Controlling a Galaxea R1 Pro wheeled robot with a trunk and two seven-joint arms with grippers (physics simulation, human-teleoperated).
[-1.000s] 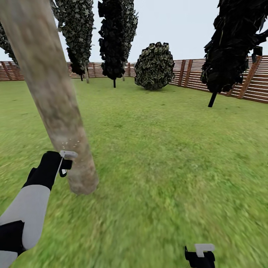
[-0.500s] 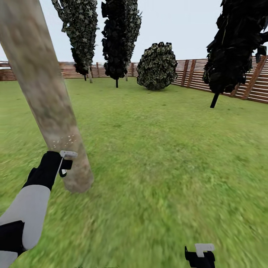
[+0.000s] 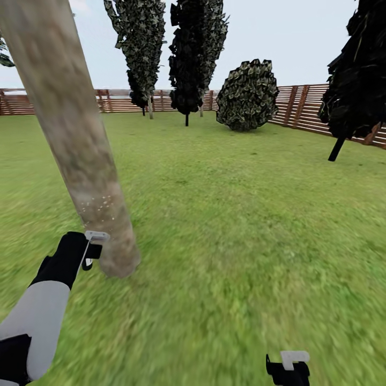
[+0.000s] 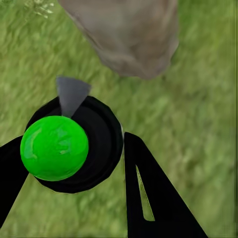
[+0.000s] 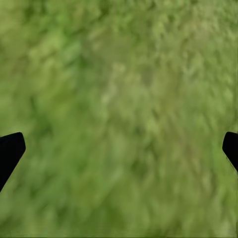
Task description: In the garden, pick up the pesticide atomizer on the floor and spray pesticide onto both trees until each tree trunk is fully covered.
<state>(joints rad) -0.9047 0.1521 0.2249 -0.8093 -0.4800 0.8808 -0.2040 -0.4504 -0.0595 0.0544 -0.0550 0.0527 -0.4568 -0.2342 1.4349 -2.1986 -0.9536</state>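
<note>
From my head camera, the tree trunk [image 3: 75, 139] rises at the left out of the lawn [image 3: 241, 225], leaning toward the upper left. My left gripper [image 3: 92, 247] holds the sprayer [image 4: 67, 146] just beside the trunk's base. My right gripper [image 3: 288, 369] hangs low at the right over grass. A fence [image 3: 311, 104] runs along the far edge, with trees [image 3: 195, 53] and a bush [image 3: 247, 95] before it.
</note>
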